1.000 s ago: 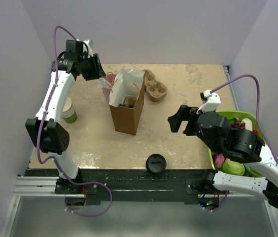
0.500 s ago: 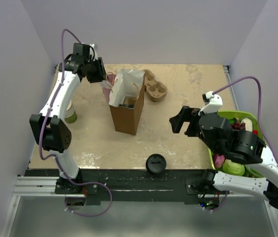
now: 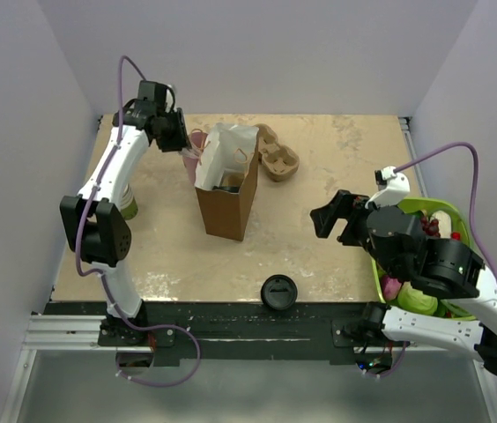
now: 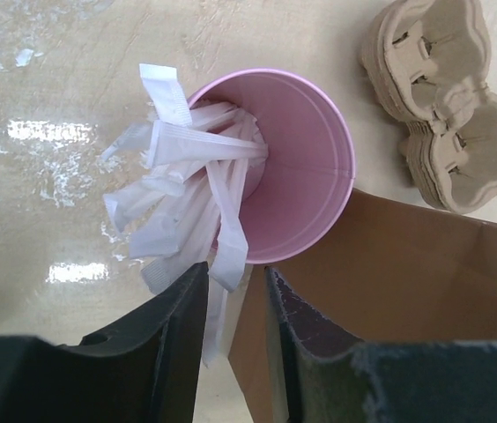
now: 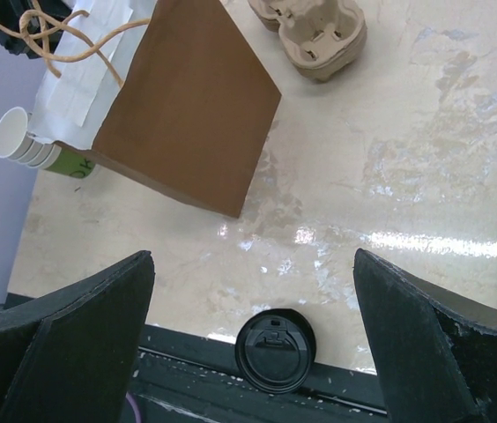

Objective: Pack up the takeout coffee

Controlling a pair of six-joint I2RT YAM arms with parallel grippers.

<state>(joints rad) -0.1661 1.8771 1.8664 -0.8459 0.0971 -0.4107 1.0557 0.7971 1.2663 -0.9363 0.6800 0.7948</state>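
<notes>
Pink tumbler (image 4: pixel 315 167) stuffed with white sachets (image 4: pixel 182 145), left gripper (image 4: pixel 235 271) part-open astride one, right gripper (image 5: pixel 248 264) gaping empty, brown bag (image 3: pixel 228 211) open-topped, dark shape inside, perhaps the takeout coffee (image 3: pixel 228 184), axis indiscernible.

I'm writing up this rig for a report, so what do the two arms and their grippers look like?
The left arm and right arm share one build: white links joined by bulky black housings, with a thin purple cable looping alongside each. The left gripper and right gripper are black, each with two broad matte fingers. No markings show.
</notes>
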